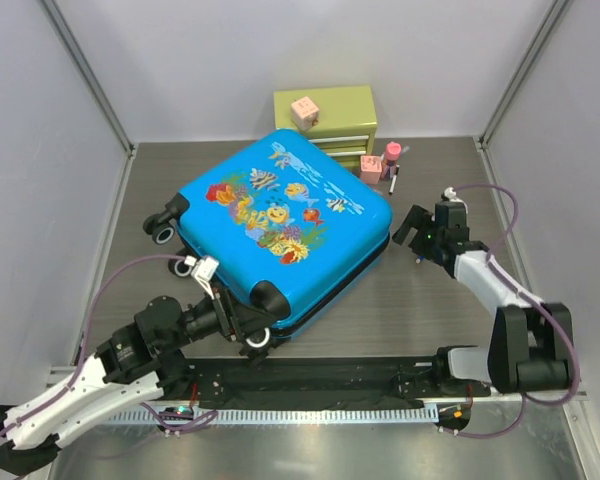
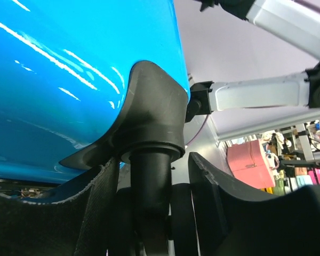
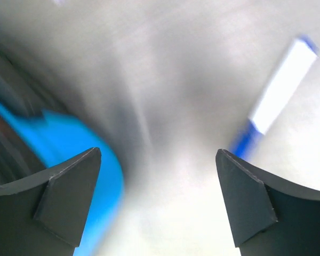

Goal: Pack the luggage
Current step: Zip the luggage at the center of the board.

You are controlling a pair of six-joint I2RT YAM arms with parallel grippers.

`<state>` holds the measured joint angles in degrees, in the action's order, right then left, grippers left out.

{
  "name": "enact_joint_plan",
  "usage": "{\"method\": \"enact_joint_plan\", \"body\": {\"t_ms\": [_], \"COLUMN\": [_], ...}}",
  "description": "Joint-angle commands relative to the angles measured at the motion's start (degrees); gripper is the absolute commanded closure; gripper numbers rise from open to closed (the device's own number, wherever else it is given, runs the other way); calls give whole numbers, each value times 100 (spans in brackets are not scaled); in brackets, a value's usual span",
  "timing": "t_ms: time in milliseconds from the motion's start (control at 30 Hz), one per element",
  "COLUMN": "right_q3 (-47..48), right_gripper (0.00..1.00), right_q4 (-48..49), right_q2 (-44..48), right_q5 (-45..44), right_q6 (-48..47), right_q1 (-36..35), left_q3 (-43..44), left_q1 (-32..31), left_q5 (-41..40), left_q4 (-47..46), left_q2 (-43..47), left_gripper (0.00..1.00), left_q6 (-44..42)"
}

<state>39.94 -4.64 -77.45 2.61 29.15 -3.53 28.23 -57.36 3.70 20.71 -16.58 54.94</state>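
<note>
The luggage (image 1: 280, 215), a bright blue hard shell with a fish print, lies shut and flat mid-table. My left gripper (image 1: 248, 325) is at its near corner. In the left wrist view the blue shell (image 2: 69, 80) fills the upper left. The black wheel post (image 2: 152, 176) stands between my left gripper's (image 2: 149, 165) jaws, with a thin slit of light by the right finger (image 2: 213, 181). My right gripper (image 1: 412, 232) hovers just off the luggage's right corner. In its own view the right gripper (image 3: 158, 154) stands wide open with nothing between the fingers, and the blue luggage (image 3: 69, 133) shows blurred at left.
A small green drawer chest (image 1: 325, 115) with a pink cube (image 1: 304, 110) on top stands behind the luggage. A pink box (image 1: 371, 168), a pink bottle (image 1: 393, 153) and a pen (image 1: 392, 180) lie beside it. Another pen (image 3: 277, 90) shows blurred in the right wrist view. White walls enclose the table.
</note>
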Motion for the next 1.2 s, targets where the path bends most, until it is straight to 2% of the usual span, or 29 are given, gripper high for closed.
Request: {"method": "enact_joint_plan", "body": {"t_ms": [0, 67, 133, 167, 233, 267, 333, 367, 433, 467, 567, 600, 700, 800, 833, 967, 1133, 1167], "right_q3": [161, 285, 400, 426, 462, 470, 514, 506, 462, 453, 462, 505, 610, 690, 716, 892, 1120, 1182], "right_gripper": [2, 1, 1, 1, 1, 1, 1, 1, 1, 1, 1, 1, 1, 1, 1, 0, 1, 1], "right_q4": [-1863, -2320, -2654, -2725, -2892, -2928, -2972, -2937, -2718, -2656, -2489, -2410, -2331, -2269, -2243, -2304, -1944, -1918], "right_q2": [1063, 1687, 2248, 2408, 2864, 3006, 3287, 3359, 3473, 3517, 3491, 3474, 3482, 3456, 3421, 3009, 2481, 2254], "right_q5": [82, 353, 712, 854, 960, 960, 943, 995, 1057, 935, 628, 392, -258, -1024, -1391, -2272, -2642, -3000], "right_q6": [-409, -375, -244, -217, -51, 12, 204, 432, 635, 845, 1049, 1154, 1434, 1646, 1743, 1937, 2077, 2173], "right_q1": [168, 160, 46, -24, -409, -620, -999, -1436, -1912, -2350, -3081, -3614, -4608, -5375, -5882, -6852, -7591, -7940], "left_q3": [-107, -72, 33, 138, 261, 297, 428, 464, 586, 622, 842, 912, 1228, 1483, 1536, 1668, 1633, 1633], "left_q1": [-3, -3, -3, -3, -3, -3, -3, -3, -3, -3, -3, -3, -3, -3, -3, -3, -3, -3], "left_q5": [174, 183, 35, -62, -316, -500, -703, -722, -809, -932, -1300, -1441, -2116, -2601, -2699, -2823, -2874, -2962], "left_q4": [-2036, -1905, -1424, -1247, -703, -535, -183, 80, 310, 563, 1030, 1449, 2336, 2911, 3147, 3282, 3263, 3482], "left_q2": [49, 67, 137, 172, 338, 418, 593, 664, 813, 971, 1261, 1315, 1307, 922, 789, 261, 444, 515], "left_gripper": [100, 97, 76, 58, 46, 36, 27, 23, 21, 19, 15, 14, 15, 17, 17, 18, 18, 18], "left_q6": [193, 158, 79, 61, -26, -36, -71, -123, -132, -141, -150, -141, -106, -150, -211, -352, -352, -239]}}
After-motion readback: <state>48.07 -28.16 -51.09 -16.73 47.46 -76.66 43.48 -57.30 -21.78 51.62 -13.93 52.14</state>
